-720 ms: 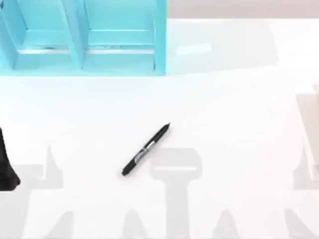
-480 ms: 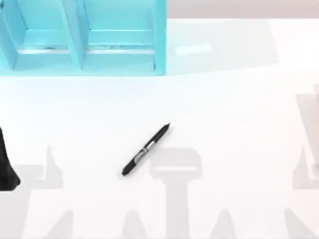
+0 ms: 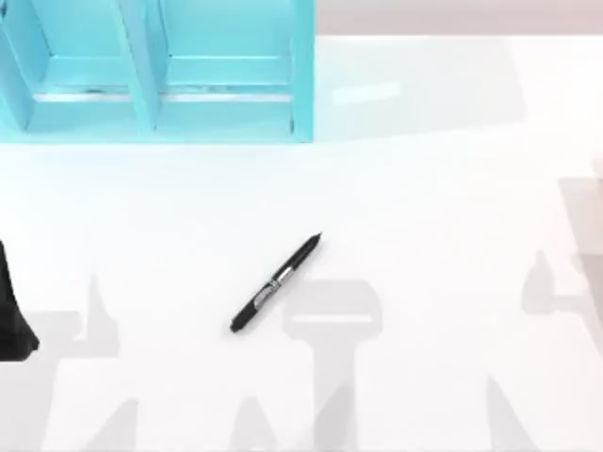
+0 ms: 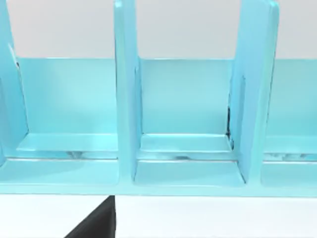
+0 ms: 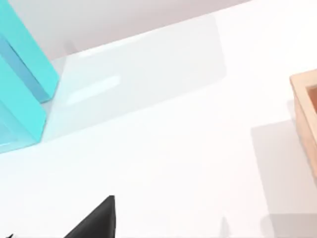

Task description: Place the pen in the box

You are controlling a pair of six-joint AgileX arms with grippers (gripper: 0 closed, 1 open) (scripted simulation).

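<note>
The table (image 3: 424,188) is a plain white surface crossed by soft grey shadows, and a pale wall runs behind its far edge. The pen (image 3: 276,282) lies flat near the middle of the table, set on a diagonal, one end pointing toward the near left and the other toward the far right, its silver-grey label band about halfway along the black barrel. Nothing touches it. A dark part of the left arm (image 3: 13,311) shows at the left edge of the top view, well apart from the pen; whether the left gripper's fingers are spread or closed cannot be told, and the same goes for the right gripper. In each wrist view a black wedge of the arm's own hardware juts in at the lower edge, and the pen's dark tip just shows near the one in the right view. At the far left of the table stands a turquoise rack (image 3: 151,75) with upright dividers; the left wrist view faces it square on and shows its compartments (image 4: 185,119) side by side, each with a low step across the floor and holding nothing. The right wrist view catches a corner of the rack (image 5: 22,84), and across the table from it the edge of a tan wooden box (image 5: 304,119), whose inside is mostly out of frame.
</note>
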